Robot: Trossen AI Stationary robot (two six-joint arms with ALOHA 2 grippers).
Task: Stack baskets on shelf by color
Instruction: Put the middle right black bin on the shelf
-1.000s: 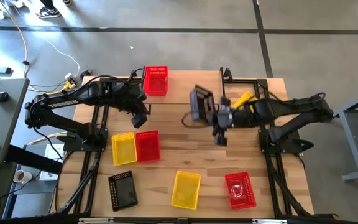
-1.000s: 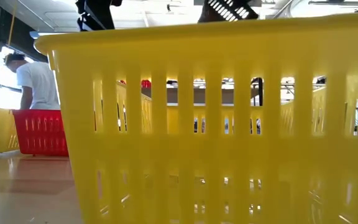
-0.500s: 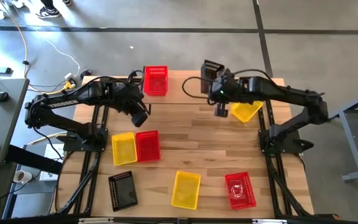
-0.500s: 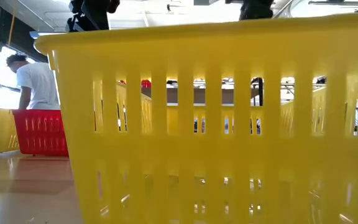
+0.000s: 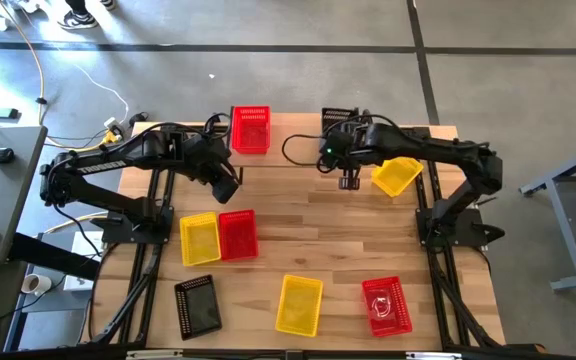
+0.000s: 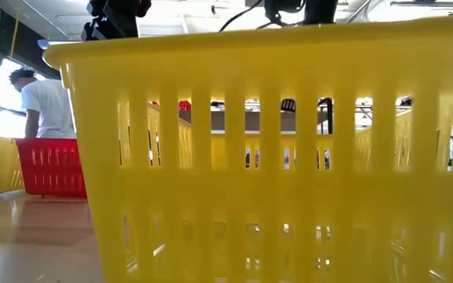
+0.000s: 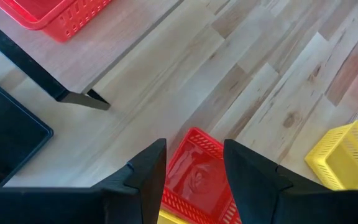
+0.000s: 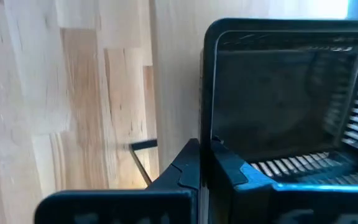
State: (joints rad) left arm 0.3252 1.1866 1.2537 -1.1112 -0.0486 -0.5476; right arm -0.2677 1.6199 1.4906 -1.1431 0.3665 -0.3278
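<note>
My right gripper [image 5: 340,140] is shut on a black basket [image 5: 338,117] over the right end of the shelf [image 5: 293,135]. In the right wrist view the black basket [image 8: 278,93] fills much of the right half of the picture, open side toward the camera. A red basket [image 5: 251,130] stands on the shelf's left end. My left gripper [image 5: 226,186] hangs open over the table just near of the shelf, above the red basket [image 7: 194,180] that sits beside a yellow one [image 5: 199,238]. My right gripper [image 8: 207,165] pinches the black basket's side wall at its rim [image 8: 202,134], one finger [image 8: 188,168] outside and one [image 8: 235,171] inside. The fingers come from above, slanting toward the far edge. Whether the basket's bottom stands on the plank, I cannot tell.
A tilted yellow basket [image 5: 396,176] lies by the right arm. A red basket [image 5: 238,234] sits mid-table. Along the near edge sit a black [image 5: 198,303], a yellow [image 5: 299,304] and a red basket [image 5: 387,305]. A person [image 6: 46,102] stands beyond the table.
My right gripper has carried the black basket from above the table's middle toward the far edge, turning it from tilted to open side up, and has brought it down at the shelf's right end. It has stayed shut on the basket throughout.
</note>
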